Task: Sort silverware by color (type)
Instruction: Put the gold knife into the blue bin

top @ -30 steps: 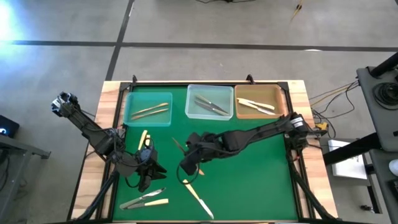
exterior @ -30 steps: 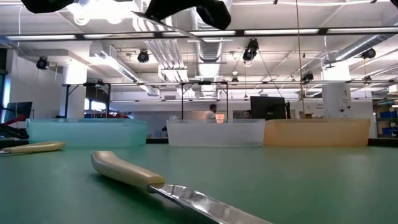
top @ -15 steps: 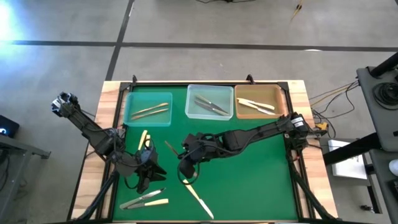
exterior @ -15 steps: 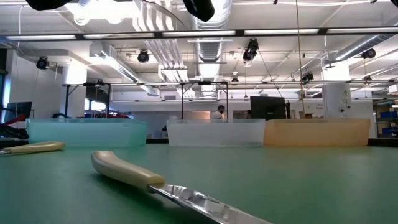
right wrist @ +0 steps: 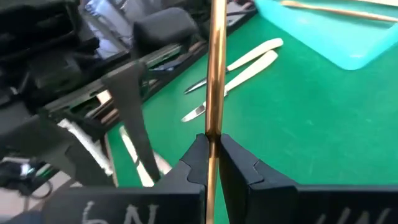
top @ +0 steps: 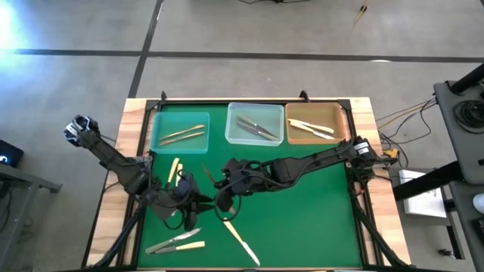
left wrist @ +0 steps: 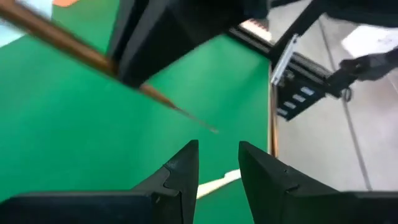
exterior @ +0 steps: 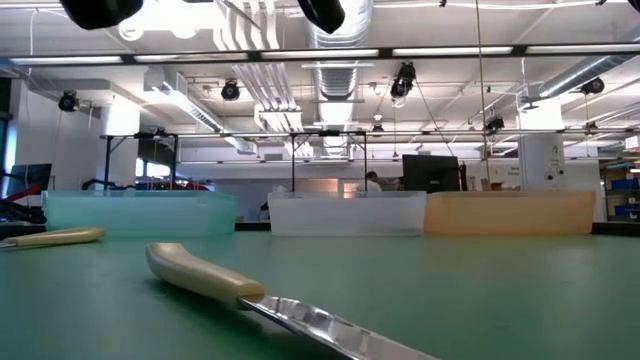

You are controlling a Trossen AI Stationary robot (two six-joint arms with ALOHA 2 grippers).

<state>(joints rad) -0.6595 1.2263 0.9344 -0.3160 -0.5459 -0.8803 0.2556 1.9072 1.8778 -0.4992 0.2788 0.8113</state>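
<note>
Bronze knife (right wrist: 216,74): slim, golden-brown, lifted above the counter (top: 302,219) centre, pinched by the fully closed right tool (right wrist: 212,155). Left tool (left wrist: 217,163): at its 9 o'clock, part open, empty. Trays at 12 o'clock: blue tray (top: 180,132), clear tray (top: 255,125), tan tray (top: 316,125). Cream-handled knives (top: 175,242) at 7 o'clock.

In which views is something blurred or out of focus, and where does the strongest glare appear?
Left wrist view: the golden-bronze piece crossing the picture is smeared, while the left hand shows sharp. Right wrist view: the right hand grips that piece, and the background behind is soft. Low view: the near knife is slightly soft, and ceiling lamps glare brightly. High view: glare at the upper left corner.
</note>
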